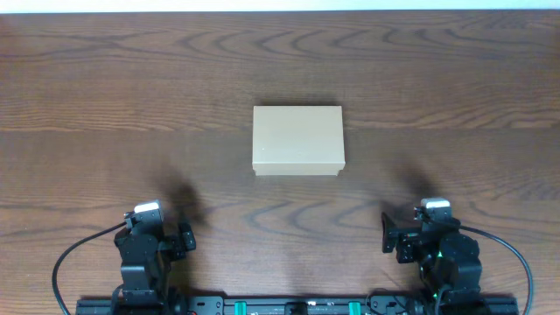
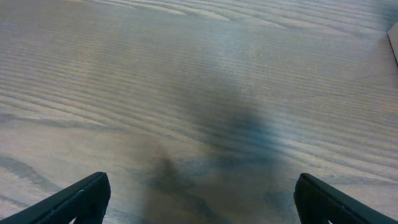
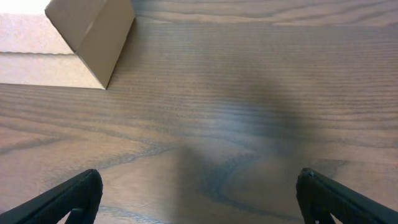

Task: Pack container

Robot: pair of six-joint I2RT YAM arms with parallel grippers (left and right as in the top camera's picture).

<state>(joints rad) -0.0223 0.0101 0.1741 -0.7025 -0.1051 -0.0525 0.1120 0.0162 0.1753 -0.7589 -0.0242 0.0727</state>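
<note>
The container [image 1: 297,138] is a plain tan cardboard box, lid closed, at the middle of the wooden table. Its corner shows at the top left of the right wrist view [image 3: 93,34], and a sliver of it at the right edge of the left wrist view [image 2: 394,42]. My left gripper [image 1: 156,234] is at the near left, open and empty [image 2: 199,202]. My right gripper [image 1: 426,236] is at the near right, open and empty [image 3: 199,199]. Both are well short of the box.
The dark wood table [image 1: 105,105] stretches around the box. A black rail [image 1: 297,306] with the arm bases and cables runs along the near edge. A pale strip [image 3: 22,40] shows beyond the table edge in the overhead view.
</note>
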